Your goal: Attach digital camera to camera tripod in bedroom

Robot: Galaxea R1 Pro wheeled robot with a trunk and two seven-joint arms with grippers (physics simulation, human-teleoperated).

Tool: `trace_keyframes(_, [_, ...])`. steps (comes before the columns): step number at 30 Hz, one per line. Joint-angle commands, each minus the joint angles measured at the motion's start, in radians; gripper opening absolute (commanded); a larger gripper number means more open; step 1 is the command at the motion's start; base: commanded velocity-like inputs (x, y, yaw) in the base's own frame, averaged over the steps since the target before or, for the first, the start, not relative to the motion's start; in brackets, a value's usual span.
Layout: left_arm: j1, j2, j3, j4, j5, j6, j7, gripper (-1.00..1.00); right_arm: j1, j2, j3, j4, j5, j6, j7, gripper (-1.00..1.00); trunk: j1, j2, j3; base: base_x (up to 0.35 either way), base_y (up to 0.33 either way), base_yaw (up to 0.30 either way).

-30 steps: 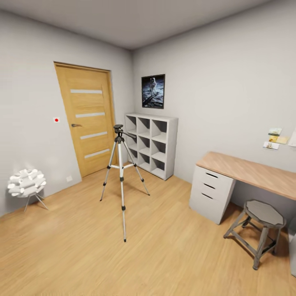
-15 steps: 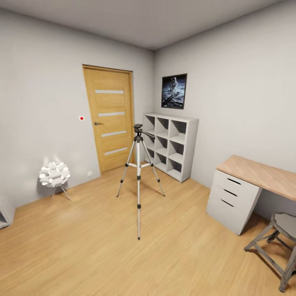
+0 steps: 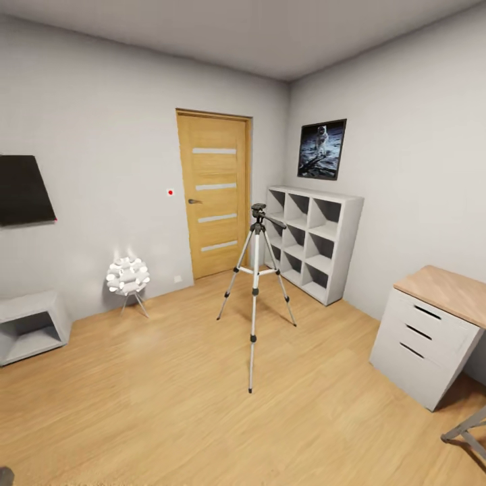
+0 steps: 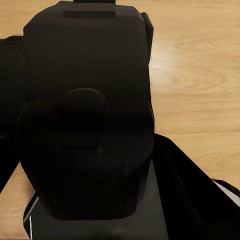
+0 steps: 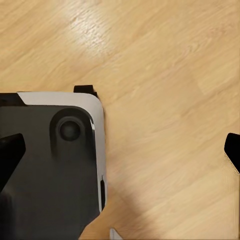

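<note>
Across the bedroom floor we see the camera tripod [image 3: 256, 283] standing bare before the door [image 3: 214, 192], attachment not begun by our judgement, and we cannot tell either tool's state.

Floor: light wood plank floor [image 3: 169, 398], smooth, with a soft sheen.
Tripod: tall three-legged camera tripod [image 3: 255, 283], thin silver legs that look like satin metal; black matt joints and head.
Door: warm wooden door [image 3: 214, 192], visible grain, pale frosted strips.
Shelf: white cube shelf [image 3: 317, 243], matt painted finish.
Desk: grey drawer desk with a wood top [image 3: 432, 324], top matt and grained.
Walls: pale grey walls [image 3: 101, 135], flat matt.
Robot casing: black robot body panel [image 4: 85, 115], smooth dull plastic.
</note>
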Motion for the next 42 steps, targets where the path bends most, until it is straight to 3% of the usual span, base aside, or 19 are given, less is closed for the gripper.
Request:
trace_keyframes(1, [0.000,0.000,-0.009,0.001,0.007,-0.002,0.000,-1.00,0.000,-0.001,-0.008,0.002,0.007,-0.005,0.002,1.00,0.000,-0.001,0.000,0.000,0.000,0.300])
trace_keyframes(42, [0.000,-0.002,-0.009,0.001,0.007,-0.002,0.000,-1.00,0.000,0.000,-0.008,0.003,0.006,-0.005,0.003,1.00,0.000,-0.001,0.000,0.000,0.000,0.300])
